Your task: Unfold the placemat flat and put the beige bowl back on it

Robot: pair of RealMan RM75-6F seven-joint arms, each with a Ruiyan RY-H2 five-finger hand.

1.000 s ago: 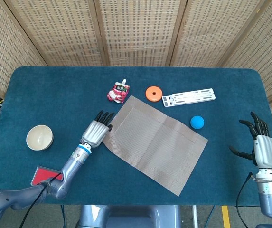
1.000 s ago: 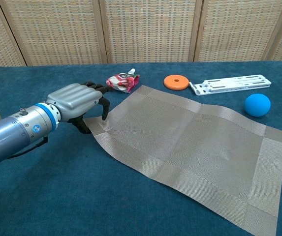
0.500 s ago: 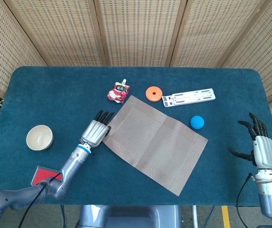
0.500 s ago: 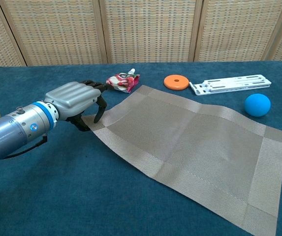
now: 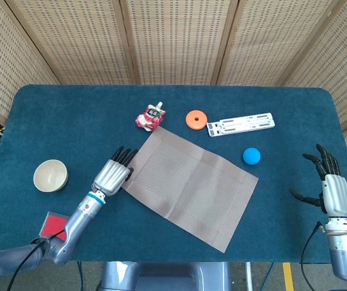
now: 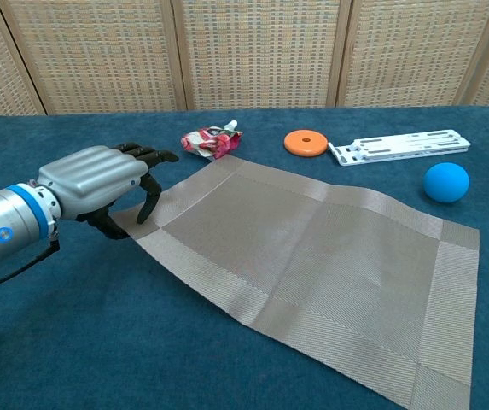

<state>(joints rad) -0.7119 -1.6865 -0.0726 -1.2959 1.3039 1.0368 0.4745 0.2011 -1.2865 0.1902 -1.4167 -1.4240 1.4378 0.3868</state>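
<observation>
Head view shows your tabletop [image 5: 70, 115] carrying the placemat [image 5: 188, 185] already opened flat, so unfolding looks done. Your left hand [image 5: 111, 174] pinches its near-left corner, fingers curled on the edge. Your right hand [image 5: 329, 188] hovers spread, holding nothing. You must yet fetch the beige bowl [image 5: 50, 175], well left of the mat.

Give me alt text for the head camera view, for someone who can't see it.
Seen from above, a grey-brown placemat lies unfolded at an angle on a blue table, with the left hand at its near-left corner. The beige bowl sits apart at the far left. Behind the mat lie a red pouch, orange disc, white plastic strip and blue ball; the right hand hovers open.
</observation>
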